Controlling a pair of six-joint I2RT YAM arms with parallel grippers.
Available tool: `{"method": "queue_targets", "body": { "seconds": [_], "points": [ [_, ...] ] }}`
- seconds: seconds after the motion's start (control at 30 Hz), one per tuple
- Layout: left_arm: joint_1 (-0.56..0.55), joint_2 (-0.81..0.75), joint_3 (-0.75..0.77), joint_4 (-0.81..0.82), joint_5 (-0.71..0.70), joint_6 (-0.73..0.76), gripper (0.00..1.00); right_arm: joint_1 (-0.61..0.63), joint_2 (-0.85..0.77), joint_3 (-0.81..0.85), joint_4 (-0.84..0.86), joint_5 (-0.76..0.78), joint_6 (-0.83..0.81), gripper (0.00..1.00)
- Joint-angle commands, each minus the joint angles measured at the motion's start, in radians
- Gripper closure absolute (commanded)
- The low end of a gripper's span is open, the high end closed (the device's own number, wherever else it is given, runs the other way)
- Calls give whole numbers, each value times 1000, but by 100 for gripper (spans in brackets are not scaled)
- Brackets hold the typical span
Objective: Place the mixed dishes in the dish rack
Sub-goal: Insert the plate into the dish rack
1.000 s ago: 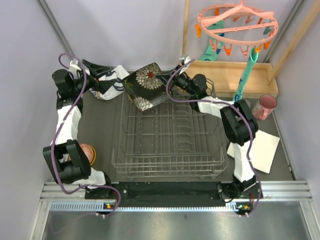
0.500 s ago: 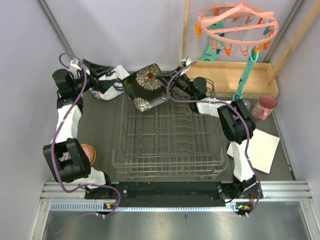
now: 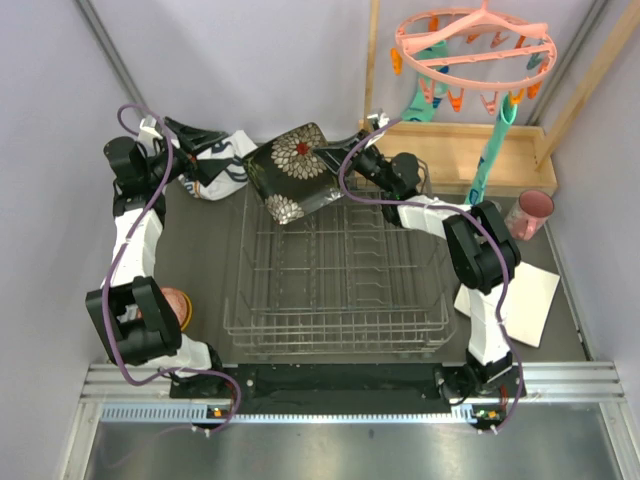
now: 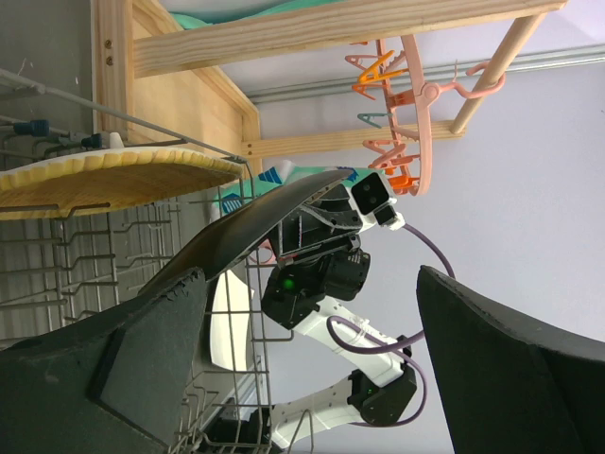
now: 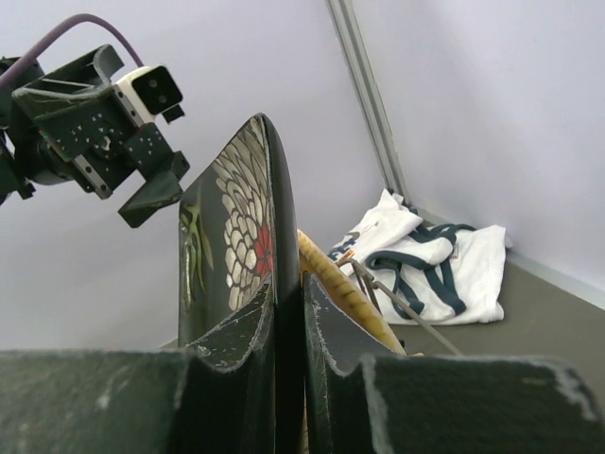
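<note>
The right gripper [image 3: 330, 158], over the middle of the far end of the grey wire dish rack [image 3: 340, 275], is clamped on the rim of the black floral square plate [image 3: 292, 170], which is tilted on edge. A yellow wooden plate [image 5: 342, 286] stands just beside it. The left gripper [image 3: 198, 150] gapes wide near the white printed cloth [image 3: 226, 156].

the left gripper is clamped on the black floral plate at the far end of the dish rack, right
No, it is the right gripper that is clamped on the black floral plate at the far end of the dish rack; the right wrist view shows the plate's edge between its fingers. The left gripper is open.
</note>
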Motion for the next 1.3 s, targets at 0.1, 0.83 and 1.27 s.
{"method": "queue_targets", "body": {
  "seconds": [0.1, 0.83, 1.27],
  "points": [
    [7, -37, 43, 50, 10, -6, 4, 9, -114, 41, 402, 40, 13, 100],
    [8, -18, 71, 60, 16, -15, 4, 63, -164, -19, 382, 64, -267, 100],
    [8, -6, 71, 71, 21, -20, 4, 78, -137, 53, 417, 57, -291, 100]
  ]
}}
